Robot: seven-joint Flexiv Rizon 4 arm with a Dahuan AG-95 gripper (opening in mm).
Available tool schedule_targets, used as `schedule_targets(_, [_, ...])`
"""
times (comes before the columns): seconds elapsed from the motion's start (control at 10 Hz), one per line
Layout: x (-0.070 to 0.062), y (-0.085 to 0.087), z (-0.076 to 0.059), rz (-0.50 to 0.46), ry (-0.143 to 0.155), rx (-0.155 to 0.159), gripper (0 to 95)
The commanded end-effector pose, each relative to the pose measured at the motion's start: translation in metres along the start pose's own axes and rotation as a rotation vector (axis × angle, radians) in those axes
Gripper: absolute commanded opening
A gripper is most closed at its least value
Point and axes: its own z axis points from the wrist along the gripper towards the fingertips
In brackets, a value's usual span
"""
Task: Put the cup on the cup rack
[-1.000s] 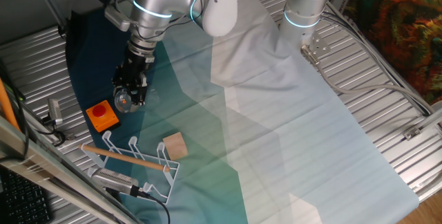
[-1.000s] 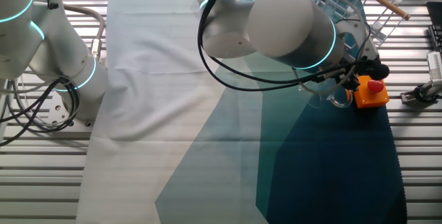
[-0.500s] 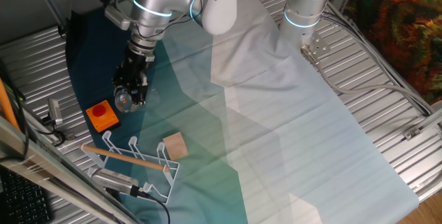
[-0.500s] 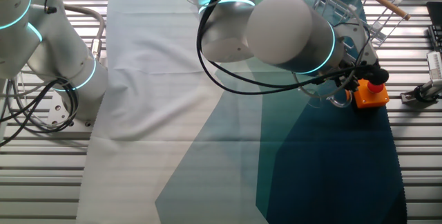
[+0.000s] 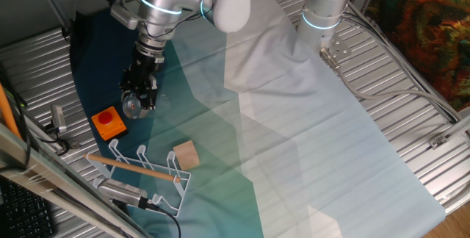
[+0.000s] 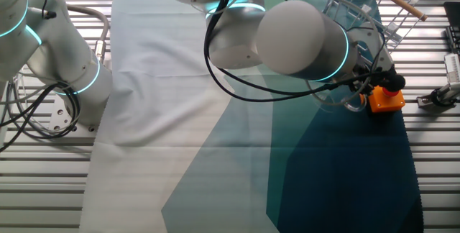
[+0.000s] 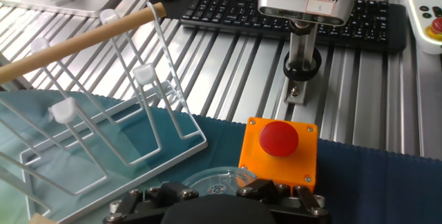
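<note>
1. The tool (image 5: 138, 100) hangs low over the dark blue part of the cloth (image 5: 294, 142), and the cup (image 5: 132, 106) sits right at its tip, a clear round shape between the black fingers.
2. From the hand view the cup (image 7: 219, 180) shows only as a glassy ribbed disc just ahead of the tool (image 7: 214, 191); it looks clamped there, though the view is too poor to swear whether it is lifted or touching the cloth.
3. In the other fixed view the cup (image 6: 350, 102) is a faint clear ring beneath the big grey arm joint, just beside the orange box (image 6: 386, 98).
4. The cup rack (image 5: 143, 170) stands near the bench edge, its wooden rod (image 5: 132, 166) lying across the white prongs, and none of the prongs carries anything.
5. The orange box (image 5: 109, 123) with its red button lies between the tool and the rack, close to the cup.
6. A tan wooden block (image 5: 185, 154) rests on the cloth just beside the rack's far end.
7. Beyond the cloth, the hand view catches a black keyboard (image 7: 290, 13) and a small mounted camera (image 7: 304, 4) on the ribbed bench (image 7: 228, 65).
</note>
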Motion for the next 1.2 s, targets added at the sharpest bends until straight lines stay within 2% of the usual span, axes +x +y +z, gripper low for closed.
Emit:
schedule_targets(0.1, [0.001, -0.001, 0.001, -0.006, 0.0, 0.007, 76.0])
schedule_targets(0.9, [0.001, -0.002, 0.002, -0.01, 0.014, 0.006, 76.0])
schedule_targets(1.2, [0.0, -0.008, 0.011, -0.033, 0.015, 0.001, 76.0])
